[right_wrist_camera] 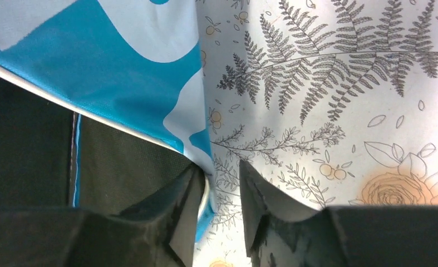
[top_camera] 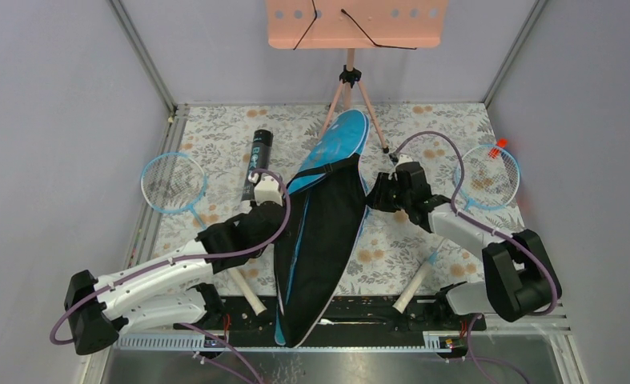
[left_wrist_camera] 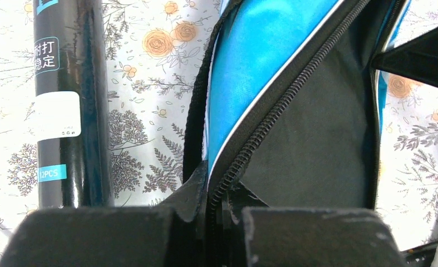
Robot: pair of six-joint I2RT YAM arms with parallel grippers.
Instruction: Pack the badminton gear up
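– Bag [top_camera: 323, 232] first: where does it lie, going by the claws?
– Between the two of them, long and unzipped, with its black inside showing. The left claw [left_wrist_camera: 222, 203] is clenched on the edge nearest it. The zip [left_wrist_camera: 272, 119] runs straight down between its fingers.
– Why hold it there?
– To draw the mouth wide so gear can slide in, I'd judge.
– And the right claw [right_wrist_camera: 219, 178]?
– Released, jaws apart. The bag's white-piped rim [right_wrist_camera: 122, 129] sits in the gap against one finger only, so nothing is pinched. The claw hangs low over the flowered cloth [right_wrist_camera: 344, 83] at the bag's opposite edge.
– So only one side is gripped?
– It looks so. That edge would need clamping before the mouth is properly spread.
– Where's the rest of the gear?
– The black tube [left_wrist_camera: 66, 100] lies just outside the left claw, alongside the bag and apart from it. A racket [top_camera: 174, 182] lies further out past the tube. The second racket [top_camera: 487, 176] lies out beyond the right claw. Both are clear of the bag, handles pointing back toward the arm bases.
– Anything packed?
– Nothing I can see inside, so packing has hardly started.
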